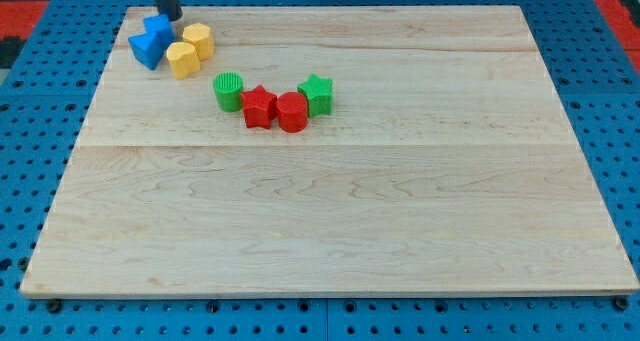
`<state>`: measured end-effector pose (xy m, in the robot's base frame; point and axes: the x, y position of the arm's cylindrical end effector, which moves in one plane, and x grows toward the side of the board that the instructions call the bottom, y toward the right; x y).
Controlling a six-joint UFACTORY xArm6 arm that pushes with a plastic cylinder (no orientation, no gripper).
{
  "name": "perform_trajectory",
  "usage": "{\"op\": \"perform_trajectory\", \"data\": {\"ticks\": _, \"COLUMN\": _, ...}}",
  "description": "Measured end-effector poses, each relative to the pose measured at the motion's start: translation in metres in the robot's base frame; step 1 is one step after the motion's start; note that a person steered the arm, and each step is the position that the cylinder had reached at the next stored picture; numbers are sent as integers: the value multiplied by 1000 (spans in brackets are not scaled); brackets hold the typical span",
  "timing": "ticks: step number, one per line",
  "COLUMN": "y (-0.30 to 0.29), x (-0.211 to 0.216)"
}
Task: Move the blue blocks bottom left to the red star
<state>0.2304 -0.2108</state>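
Note:
Two blue blocks sit touching at the view's top left: a blue triangular block and a blue cube [146, 49] just behind it. My tip [172, 17] is right behind the blue cube, at its upper right edge. The red star [259, 106] lies near the board's upper middle, to the lower right of the blue blocks.
Two yellow blocks [183, 59] [198, 40] sit right of the blue ones. A green cylinder [229, 91] touches the red star's left. A red cylinder [292, 112] and a green star [316, 94] sit to its right. The wooden board [330, 221] lies on a blue pegboard.

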Motion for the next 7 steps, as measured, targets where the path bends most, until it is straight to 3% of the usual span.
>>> {"op": "perform_trajectory", "data": {"ticks": 1, "y": 4, "x": 52}}
{"op": "perform_trajectory", "data": {"ticks": 3, "y": -24, "x": 24}}
{"op": "perform_trajectory", "data": {"ticks": 6, "y": 11, "x": 146}}
{"op": "perform_trajectory", "data": {"ticks": 7, "y": 22, "x": 105}}
